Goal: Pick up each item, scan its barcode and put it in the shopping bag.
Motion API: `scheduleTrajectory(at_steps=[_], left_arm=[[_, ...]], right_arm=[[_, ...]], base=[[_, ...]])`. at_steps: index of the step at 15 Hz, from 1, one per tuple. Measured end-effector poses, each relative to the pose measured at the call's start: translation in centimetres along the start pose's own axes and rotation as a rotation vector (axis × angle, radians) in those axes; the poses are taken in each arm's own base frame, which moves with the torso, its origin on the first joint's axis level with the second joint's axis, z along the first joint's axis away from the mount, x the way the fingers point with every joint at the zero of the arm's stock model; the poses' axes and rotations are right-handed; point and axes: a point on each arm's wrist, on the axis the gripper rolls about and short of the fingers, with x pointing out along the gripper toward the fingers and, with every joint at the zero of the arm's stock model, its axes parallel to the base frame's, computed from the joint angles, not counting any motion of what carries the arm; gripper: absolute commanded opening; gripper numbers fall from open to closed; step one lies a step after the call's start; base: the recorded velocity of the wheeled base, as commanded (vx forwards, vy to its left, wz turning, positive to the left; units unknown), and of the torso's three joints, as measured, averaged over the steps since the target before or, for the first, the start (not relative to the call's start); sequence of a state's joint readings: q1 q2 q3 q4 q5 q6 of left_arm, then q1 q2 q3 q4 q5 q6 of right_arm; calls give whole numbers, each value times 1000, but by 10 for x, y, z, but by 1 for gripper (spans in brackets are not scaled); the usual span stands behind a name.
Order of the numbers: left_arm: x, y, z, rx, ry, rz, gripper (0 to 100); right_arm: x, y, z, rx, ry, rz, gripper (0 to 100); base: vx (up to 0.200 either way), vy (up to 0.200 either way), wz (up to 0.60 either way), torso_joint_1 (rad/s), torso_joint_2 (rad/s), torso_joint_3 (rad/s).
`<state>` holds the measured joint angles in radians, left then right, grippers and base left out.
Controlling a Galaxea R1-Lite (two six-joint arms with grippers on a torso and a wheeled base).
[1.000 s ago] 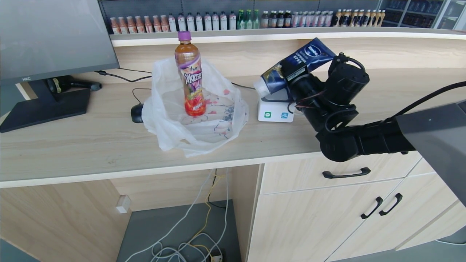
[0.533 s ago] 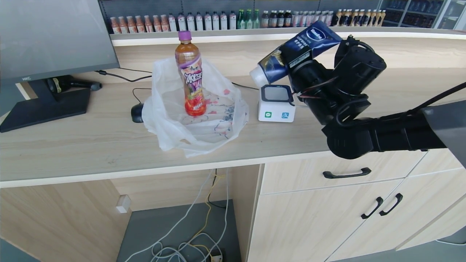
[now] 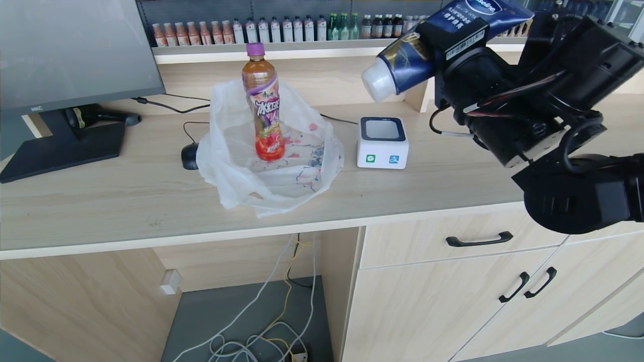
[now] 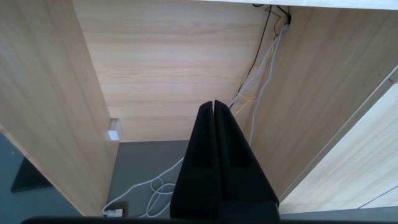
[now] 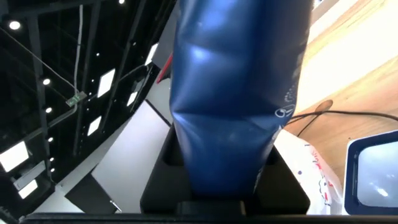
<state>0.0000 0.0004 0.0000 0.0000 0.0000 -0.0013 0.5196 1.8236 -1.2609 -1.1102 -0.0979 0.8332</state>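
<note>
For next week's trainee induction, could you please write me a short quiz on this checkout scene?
1. True or false: the drink bottle stands upright in the open shopping bag.
2. What are the jaws of the right gripper shut on? A: a green can. B: a blue tube. C: a glass jar.
3. Fill the gap: the white scanner sits on the counter to the robot's ____ of the bag.

Key: 1 true; 2 B; 3 right.
</note>
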Motion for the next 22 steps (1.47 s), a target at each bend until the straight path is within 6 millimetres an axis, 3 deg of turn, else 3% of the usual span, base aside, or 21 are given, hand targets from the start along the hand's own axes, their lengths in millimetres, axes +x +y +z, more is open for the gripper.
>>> scheduleTrajectory(at_steps=[4,10,18,22], left_arm=[[0,0,0,0,0,0,0],[0,0,0,0,0,0,0],[0,0,0,1,0,-1,0],[0,0,0,1,0,-2,0]], right_arm=[[-35,18,18,-33,12,-8,0],[-76,35,17,-224,53,24,0],[-113,15,-3,-831,131,35,0],[-118,6,-8,-992,182,113,0]], base=[[0,0,0,0,0,0],[0,0,0,0,0,0],[0,0,0,0,0,0],[0,0,0,0,0,0]])
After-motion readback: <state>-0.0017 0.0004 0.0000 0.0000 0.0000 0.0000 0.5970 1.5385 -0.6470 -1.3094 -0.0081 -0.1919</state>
